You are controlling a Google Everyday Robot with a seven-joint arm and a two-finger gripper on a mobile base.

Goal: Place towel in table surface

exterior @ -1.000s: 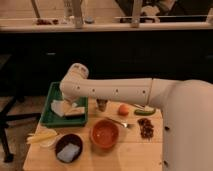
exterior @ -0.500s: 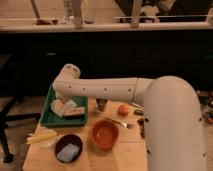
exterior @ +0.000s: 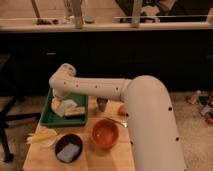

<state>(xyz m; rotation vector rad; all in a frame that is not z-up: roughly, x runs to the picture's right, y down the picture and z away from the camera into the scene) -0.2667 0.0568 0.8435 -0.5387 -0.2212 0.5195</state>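
Observation:
A pale, crumpled towel (exterior: 65,106) lies in the green tray (exterior: 46,119) at the back left of the wooden table (exterior: 107,159). My white arm reaches from the right across the table. Its rounded end sits above the tray's far edge. The gripper (exterior: 59,99) hangs below that end, just over the towel's left side, and the arm mostly hides it.
A tan block (exterior: 75,112) lies in the tray beside the towel. An orange bowl (exterior: 105,134), a dark bowl with a grey sponge (exterior: 68,149), a yellow bundle (exterior: 42,136), a small cup (exterior: 102,104) and an orange fruit (exterior: 121,109) stand on the table. My arm hides the table's right side.
The arm's end has moved left and slightly down over the tray. The arm's bulk has swung nearer and now hides the table's right side.

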